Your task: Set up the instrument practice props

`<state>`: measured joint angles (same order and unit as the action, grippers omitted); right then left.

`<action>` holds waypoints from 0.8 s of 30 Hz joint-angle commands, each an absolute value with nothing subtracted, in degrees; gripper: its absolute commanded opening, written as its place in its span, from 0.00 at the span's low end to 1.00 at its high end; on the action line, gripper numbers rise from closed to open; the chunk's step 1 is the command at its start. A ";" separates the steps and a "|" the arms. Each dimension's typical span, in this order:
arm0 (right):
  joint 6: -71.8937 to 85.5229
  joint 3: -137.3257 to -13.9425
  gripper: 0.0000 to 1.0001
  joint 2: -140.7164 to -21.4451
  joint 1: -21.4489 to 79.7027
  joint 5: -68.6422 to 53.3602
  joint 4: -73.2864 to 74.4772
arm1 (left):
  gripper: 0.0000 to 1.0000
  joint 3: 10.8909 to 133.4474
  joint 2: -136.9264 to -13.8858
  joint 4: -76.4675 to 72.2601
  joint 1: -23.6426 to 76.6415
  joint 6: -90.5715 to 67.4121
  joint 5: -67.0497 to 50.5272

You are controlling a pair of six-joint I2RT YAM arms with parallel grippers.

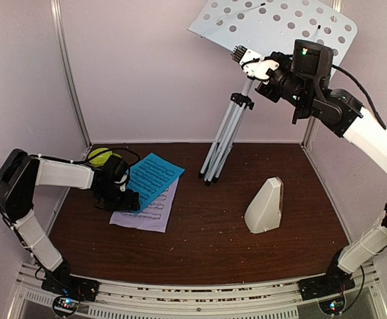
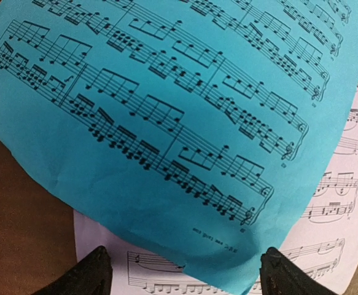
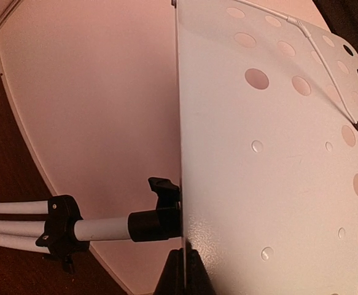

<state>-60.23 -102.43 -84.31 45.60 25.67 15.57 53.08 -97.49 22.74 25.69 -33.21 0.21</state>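
Observation:
The white perforated music stand desk point(image 1: 273, 23) sits tilted on its silver tripod point(image 1: 223, 143) at the back. My right gripper point(image 1: 251, 63) is shut on the desk's lower edge. In the right wrist view the gripper point(image 3: 183, 273) pinches the thin plate edge point(image 3: 271, 153), beside the stand's tube point(image 3: 102, 228). The cyan page point(image 1: 152, 178) lies on the lilac page point(image 1: 147, 214) at the left. My left gripper point(image 1: 123, 196) is open at their near-left corner. In the left wrist view the gripper point(image 2: 185, 276) straddles the cyan page point(image 2: 166, 123) and the lilac page point(image 2: 341, 203). The cream metronome point(image 1: 265, 206) stands at the right, cover on.
A lime-green bowl point(image 1: 100, 156) sits behind my left arm near the back left corner. The wooden tabletop point(image 1: 206, 239) has pale walls on three sides. The tripod legs stand just right of the pages.

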 commanded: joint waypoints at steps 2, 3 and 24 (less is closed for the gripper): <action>-59.01 -102.31 0.00 -77.37 49.12 19.70 0.23 | 0.89 48.55 -88.54 27.85 24.53 -32.05 -0.08; -59.12 -102.16 0.00 -77.39 49.82 19.32 0.45 | 0.90 49.22 -86.06 27.47 24.60 -30.67 -0.20; -65.10 -105.77 0.00 -81.38 60.64 22.72 1.62 | 0.85 51.98 -67.41 -3.43 45.64 -7.73 6.58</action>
